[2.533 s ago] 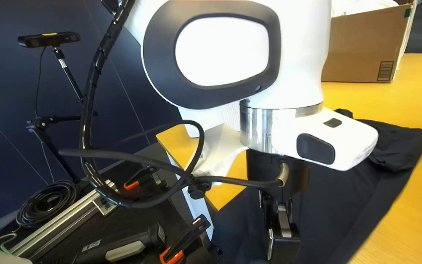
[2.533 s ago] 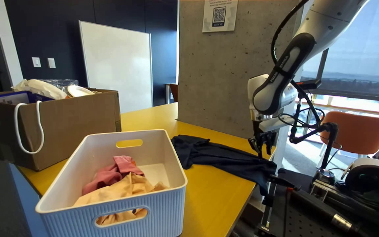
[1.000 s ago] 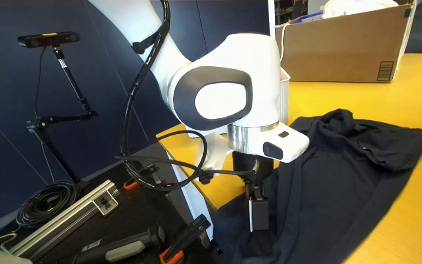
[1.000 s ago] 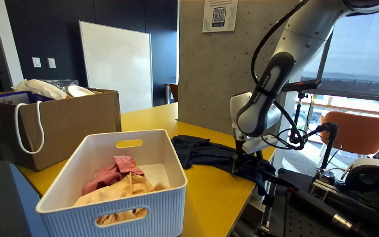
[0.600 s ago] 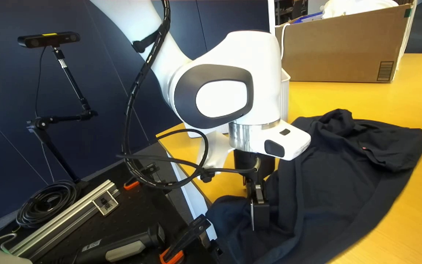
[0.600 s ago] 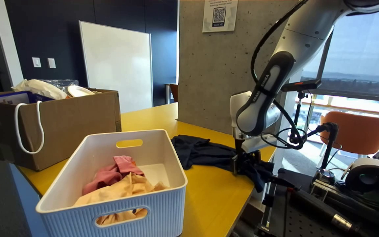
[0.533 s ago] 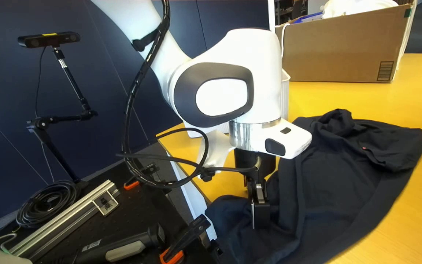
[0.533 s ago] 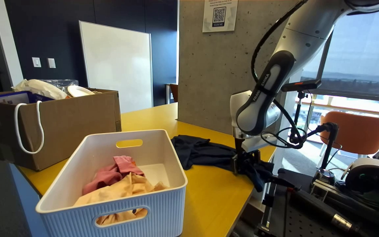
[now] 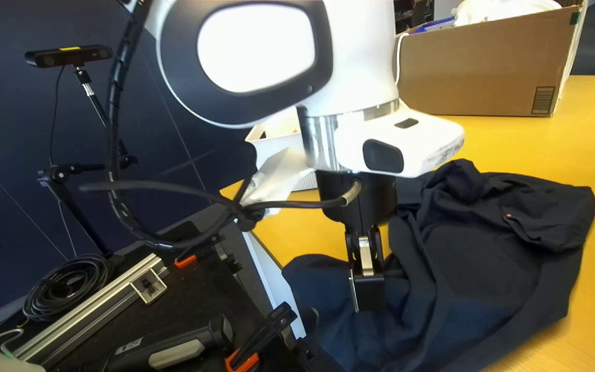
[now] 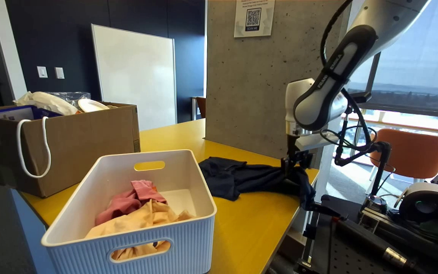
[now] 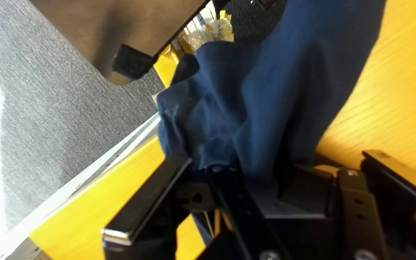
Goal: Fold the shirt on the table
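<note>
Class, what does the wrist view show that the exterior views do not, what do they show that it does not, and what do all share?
Only the wrist view: white and yellow clutter near its top edge, too blurred to name.

Only the exterior views: the cardboard box, basket and arm, in both; the whiteboard, in an exterior view.

Shared: the shirt, table and gripper.

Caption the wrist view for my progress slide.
Navy shirt bunched up at the gripper, yellow table and grey floor behind.
</note>
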Robot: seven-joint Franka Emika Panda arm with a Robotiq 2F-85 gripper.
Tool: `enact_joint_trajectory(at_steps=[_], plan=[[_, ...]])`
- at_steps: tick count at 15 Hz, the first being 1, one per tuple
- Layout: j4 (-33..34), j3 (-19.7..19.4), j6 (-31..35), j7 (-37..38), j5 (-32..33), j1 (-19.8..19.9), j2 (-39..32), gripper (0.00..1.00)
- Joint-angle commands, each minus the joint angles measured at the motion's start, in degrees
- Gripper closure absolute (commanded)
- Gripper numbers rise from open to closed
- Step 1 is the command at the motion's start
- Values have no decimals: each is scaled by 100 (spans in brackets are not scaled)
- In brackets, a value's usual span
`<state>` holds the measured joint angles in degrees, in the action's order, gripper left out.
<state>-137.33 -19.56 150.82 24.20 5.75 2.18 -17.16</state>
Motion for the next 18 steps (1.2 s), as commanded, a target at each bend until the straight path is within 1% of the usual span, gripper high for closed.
enact_joint_trajectory(at_steps=[1, 2, 4, 6, 7, 9, 11, 14, 16, 18], plan=[[-748, -446, -132, 608, 932, -90, 1329, 100], [-864, -492, -211, 829, 1281, -10, 1667, 100], [-974, -425, -406, 1204, 1910, 303, 2295, 100], [-901, -142, -620, 1321, 2182, 742, 2743, 100], [-771, 2, -707, 1301, 2143, 919, 2812, 100], [-472, 229, -643, 1211, 1891, 1147, 2600, 100], [-304, 411, -437, 1218, 1733, 1237, 2254, 100], [-208, 599, -46, 1336, 1583, 1180, 1686, 100], [-144, 678, 257, 1409, 1485, 1069, 1299, 100], [-60, 652, 569, 1633, 1578, 944, 940, 100]])
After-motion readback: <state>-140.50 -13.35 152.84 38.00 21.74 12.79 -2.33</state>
